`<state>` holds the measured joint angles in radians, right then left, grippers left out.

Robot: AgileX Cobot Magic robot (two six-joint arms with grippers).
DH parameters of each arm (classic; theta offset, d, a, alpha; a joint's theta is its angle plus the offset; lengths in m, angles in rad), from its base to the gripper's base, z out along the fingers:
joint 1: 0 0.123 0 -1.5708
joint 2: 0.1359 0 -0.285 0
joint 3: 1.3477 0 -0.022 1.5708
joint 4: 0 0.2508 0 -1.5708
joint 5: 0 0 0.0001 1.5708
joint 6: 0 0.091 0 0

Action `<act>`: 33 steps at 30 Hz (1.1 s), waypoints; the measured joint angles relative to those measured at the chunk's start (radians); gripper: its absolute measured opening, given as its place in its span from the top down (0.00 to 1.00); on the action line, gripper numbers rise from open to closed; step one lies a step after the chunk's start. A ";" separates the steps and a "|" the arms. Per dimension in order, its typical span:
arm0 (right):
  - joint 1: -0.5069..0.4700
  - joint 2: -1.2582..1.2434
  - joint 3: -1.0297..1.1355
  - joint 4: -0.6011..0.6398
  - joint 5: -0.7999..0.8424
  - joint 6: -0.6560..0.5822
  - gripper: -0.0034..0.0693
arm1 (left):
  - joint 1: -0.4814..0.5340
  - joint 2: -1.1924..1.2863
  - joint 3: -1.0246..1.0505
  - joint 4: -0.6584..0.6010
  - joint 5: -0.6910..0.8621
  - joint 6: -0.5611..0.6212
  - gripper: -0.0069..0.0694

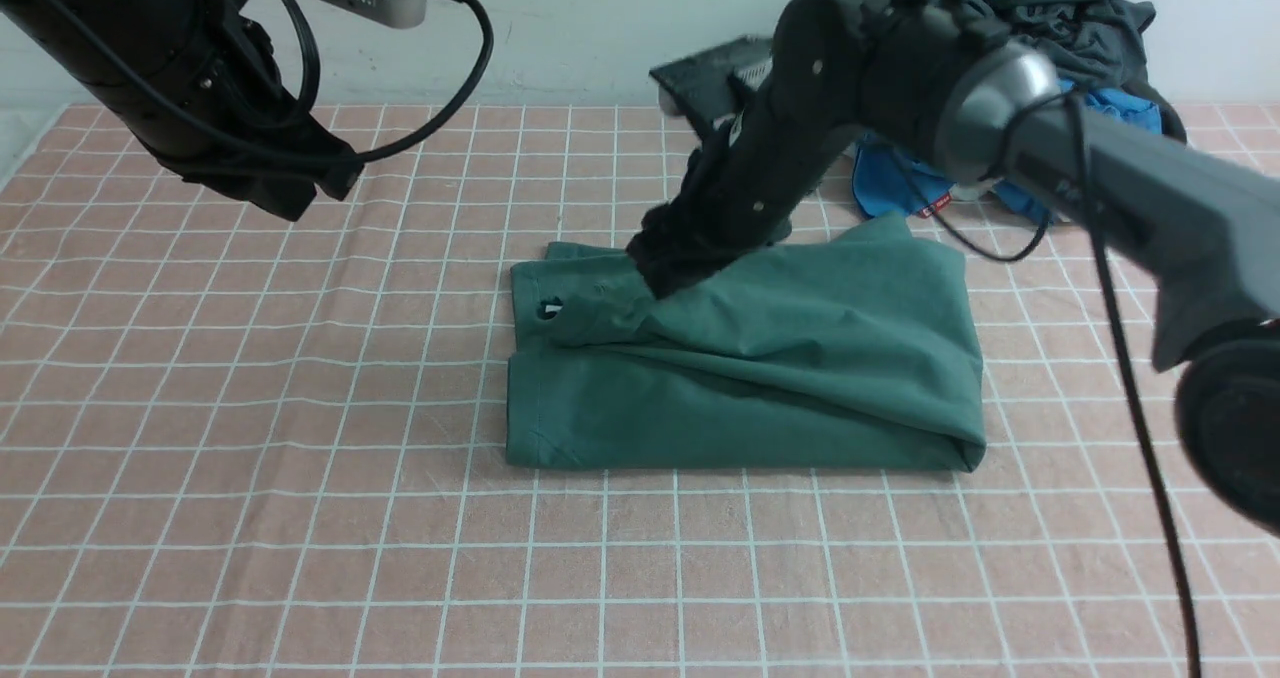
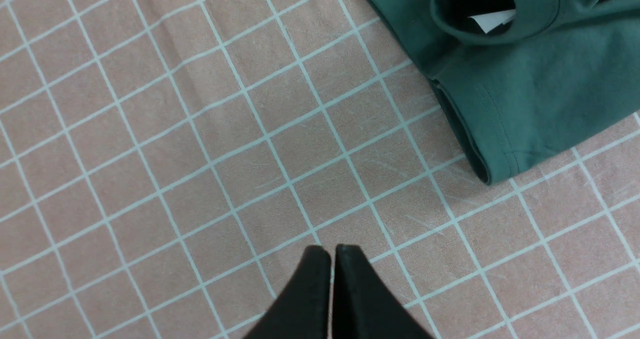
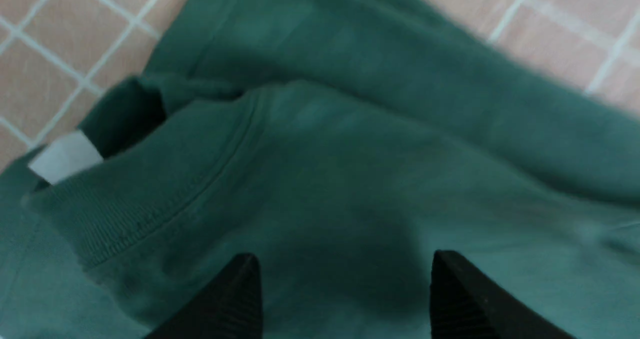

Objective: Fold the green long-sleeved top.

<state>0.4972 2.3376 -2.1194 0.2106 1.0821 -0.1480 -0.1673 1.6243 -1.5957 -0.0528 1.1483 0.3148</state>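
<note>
Across the middle of the pinkish-brown tablecloth (image 1: 300, 518), printed with a pale grid, lies the dark-green long-sleeved top (image 1: 740, 398), gathered into a wide, low bundle. Its front edge runs nearly straight, while the upper layer is rumpled, with a long slanting crease dropping toward the right side. At the left end, the ribbed neckline (image 2: 542, 9) forms a small opening, and a white neck label (image 2: 492, 20) shows inside it. Near that opening the fabric ends in flat, stitched edges, one layer resting on another.

Above the bundle hangs the right gripper (image 3: 345, 284), its two dark fingers spread well apart over the green cloth with nothing held between them. Whether the tips brush the fabric is hard to say, as the right wrist view is somewhat blurred there.

Over the far left part of the tablecloth, well apart from the top, the left gripper (image 2: 332, 251) is closed, its fingertips together and empty.

Beyond the top, toward the far right, a bright blue garment (image 1: 885, 178) with a small red tag (image 1: 935, 206) sits on the tablecloth, partly hidden by the right arm (image 1: 1000, 108). Crumpled dark charcoal-grey fabric (image 1: 1075, 23) is heaped on the blue garment, against a pale wall (image 1: 590, 28).
</note>
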 joint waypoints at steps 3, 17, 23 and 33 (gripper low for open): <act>0.025 0.065 0.000 0.079 0.034 -0.033 0.37 | 0.000 0.005 0.020 -0.014 -0.004 0.023 0.91; 0.032 -0.002 -0.267 0.028 0.162 -0.072 0.37 | 0.000 -0.043 0.050 -0.019 -0.022 0.034 0.91; 0.029 -0.245 -0.144 -0.114 0.167 -0.030 0.39 | 0.000 -0.213 0.069 -0.019 0.041 0.024 0.91; 0.029 -0.784 0.451 -0.131 0.173 -0.034 0.55 | 0.000 -0.654 0.442 -0.019 -0.049 -0.006 0.91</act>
<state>0.5258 1.5535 -1.6686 0.0799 1.2548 -0.1821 -0.1673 0.9703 -1.1539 -0.0723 1.0995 0.3088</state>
